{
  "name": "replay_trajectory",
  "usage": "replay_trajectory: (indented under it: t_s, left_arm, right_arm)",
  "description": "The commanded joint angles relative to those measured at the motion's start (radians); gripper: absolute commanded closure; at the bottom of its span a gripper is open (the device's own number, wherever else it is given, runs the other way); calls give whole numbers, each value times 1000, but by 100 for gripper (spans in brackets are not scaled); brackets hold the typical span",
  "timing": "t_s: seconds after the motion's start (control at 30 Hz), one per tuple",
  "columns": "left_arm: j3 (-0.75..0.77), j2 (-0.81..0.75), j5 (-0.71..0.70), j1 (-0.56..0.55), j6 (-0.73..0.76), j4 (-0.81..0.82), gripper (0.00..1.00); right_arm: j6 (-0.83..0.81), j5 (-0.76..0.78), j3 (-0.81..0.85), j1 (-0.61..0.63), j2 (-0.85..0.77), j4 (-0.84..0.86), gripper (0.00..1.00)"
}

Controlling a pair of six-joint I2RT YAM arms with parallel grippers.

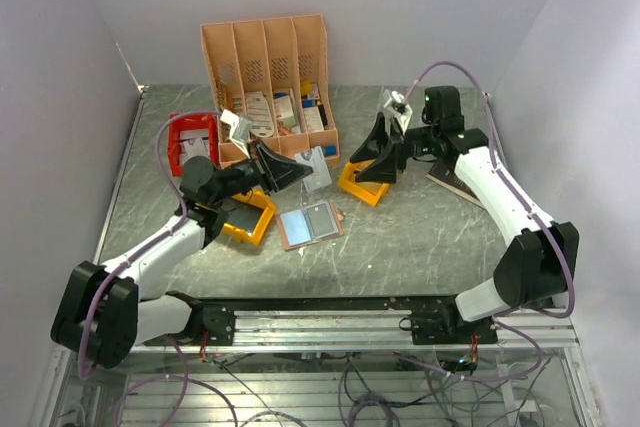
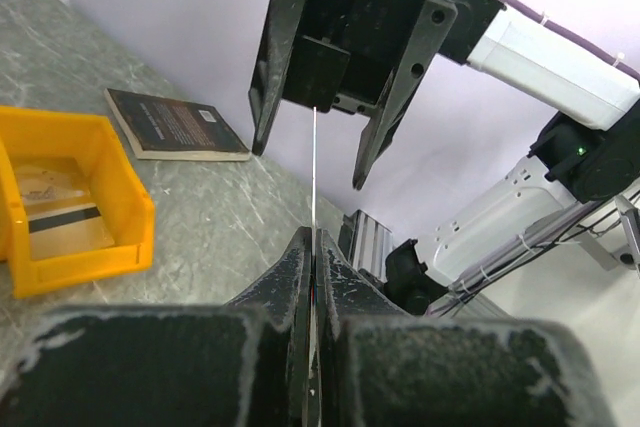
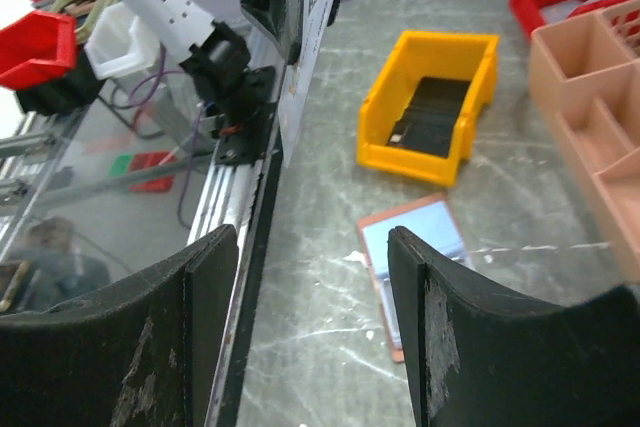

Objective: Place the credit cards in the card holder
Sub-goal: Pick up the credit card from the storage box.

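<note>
My left gripper (image 1: 303, 169) (image 2: 313, 239) is shut on a credit card (image 1: 320, 169) held in the air. In the left wrist view that card (image 2: 314, 177) shows edge-on as a thin white line rising from the closed jaws. My right gripper (image 1: 360, 165) (image 3: 310, 282) faces it, open, and its fingers (image 2: 375, 137) are still short of the card's far end. The same card (image 3: 305, 47) hangs ahead in the right wrist view. The card holder (image 1: 310, 224) (image 3: 425, 247) lies open on the table, below and between the two grippers, its pale blue pockets up.
One yellow bin (image 1: 250, 217) (image 3: 430, 97) lies under my left arm. Another (image 1: 362, 185) (image 2: 60, 202), with a card inside, is below my right gripper. The peach organiser (image 1: 268, 67) and red bin (image 1: 192, 142) stand behind. A black book (image 1: 455, 182) (image 2: 175, 125) lies at the right.
</note>
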Motion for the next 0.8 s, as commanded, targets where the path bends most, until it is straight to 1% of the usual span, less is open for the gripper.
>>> replay_trajectory:
  t_s: [0.0, 0.1, 0.23, 0.43, 0.57, 0.7, 0.77]
  left_arm:
    - [-63, -10, -139, -62, -29, 138, 93]
    - [-92, -7, -196, -104, -30, 158, 93]
    - [-116, -10, -244, -137, -15, 149, 93]
    - [-141, -3, -283, -144, -24, 171, 93]
    - [-134, 22, -281, -149, -35, 193, 93]
    - [-132, 30, -284, -152, -37, 204, 93]
    - [-124, 35, -279, -154, -37, 202, 93]
  right_arm:
    - [303, -43, -114, 19, -26, 317, 39]
    - [415, -42, -173, 31, -33, 435, 40]
    - [446, -35, -208, 48, -26, 472, 41]
    - [501, -38, -239, 71, -18, 538, 42]
    - [505, -34, -229, 104, -3, 531, 42]
    - [454, -13, -204, 130, 12, 473, 43]
    - [458, -8, -204, 138, 18, 472, 44]
